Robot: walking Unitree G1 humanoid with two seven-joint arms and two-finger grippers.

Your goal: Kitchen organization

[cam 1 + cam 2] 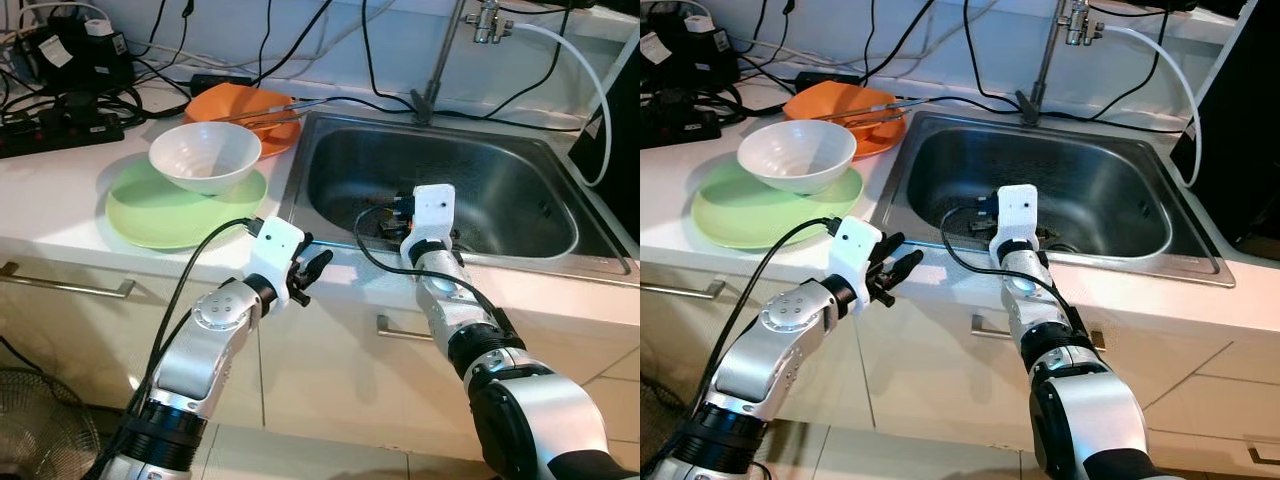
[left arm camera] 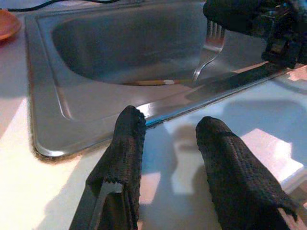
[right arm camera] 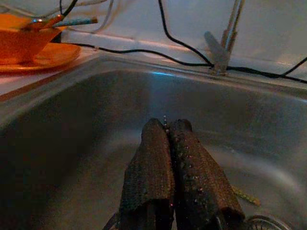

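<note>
My right gripper (image 3: 167, 125) reaches out over the steel sink (image 1: 330, 150) and is shut on a metal fork (image 2: 207, 52). The fork's tines sit by the fingers and its handle points down toward the basin floor. My left gripper (image 2: 170, 122) hovers open and empty over the white counter's front edge, just outside the sink's near left corner (image 1: 312, 272). A white bowl (image 1: 205, 155) rests on a green plate (image 1: 140, 215) left of the sink. Behind them an orange dish (image 1: 240, 110) holds long utensils.
A thin stick (image 2: 151, 82) lies on the sink floor near the drain. The faucet (image 1: 440, 60) rises behind the sink. Power strips and cables (image 1: 60, 125) crowd the back left counter. Drawer handles (image 1: 70, 287) run below; a fan (image 1: 30, 420) stands on the floor.
</note>
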